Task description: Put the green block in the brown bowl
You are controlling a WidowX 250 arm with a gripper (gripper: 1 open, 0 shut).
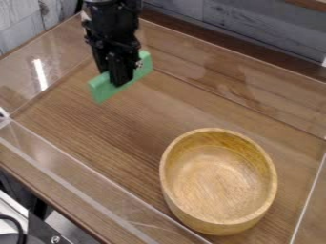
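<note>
My black gripper [120,74] hangs at the upper left, pointing straight down, shut on the green block [105,88]. The block is a flat bright green bar, tilted, with its ends sticking out on both sides of the fingers just above the wooden table. The brown bowl [219,221], round and of light wood with a thick rim, stands empty at the lower right, well apart from the gripper.
A clear plastic wall [90,191] runs around the wooden table [114,143]; its near edge crosses the lower left. A grey plank wall [254,24] stands behind. Bare tabletop lies between the gripper and the bowl.
</note>
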